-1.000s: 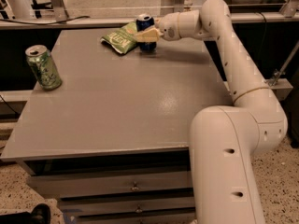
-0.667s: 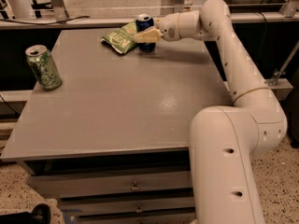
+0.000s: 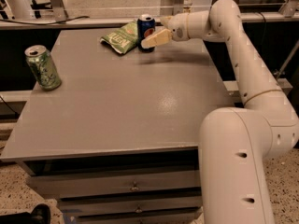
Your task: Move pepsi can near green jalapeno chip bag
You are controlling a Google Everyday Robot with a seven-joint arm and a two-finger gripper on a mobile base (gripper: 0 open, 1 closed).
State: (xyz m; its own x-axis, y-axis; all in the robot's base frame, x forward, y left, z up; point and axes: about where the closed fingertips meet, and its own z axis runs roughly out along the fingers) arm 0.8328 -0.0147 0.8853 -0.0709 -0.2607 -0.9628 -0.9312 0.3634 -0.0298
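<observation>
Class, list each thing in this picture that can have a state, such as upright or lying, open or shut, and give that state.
pepsi can: upright, right beside the chip bag.
green jalapeno chip bag: lying flat.
light green can: upright, far off to the left.
gripper: close against the pepsi can's front.
drawers: shut.

Light green can (image 3: pixel 42 67) upright near left edge, grey table (image 3: pixel 117 120), drawers (image 3: pixel 134 186) beneath

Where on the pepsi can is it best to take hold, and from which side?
Probably grip the pepsi can around its middle, coming level from the side away from the green jalapeno chip bag lying close beside it; the can stands upright. The gripper is at that side.
</observation>
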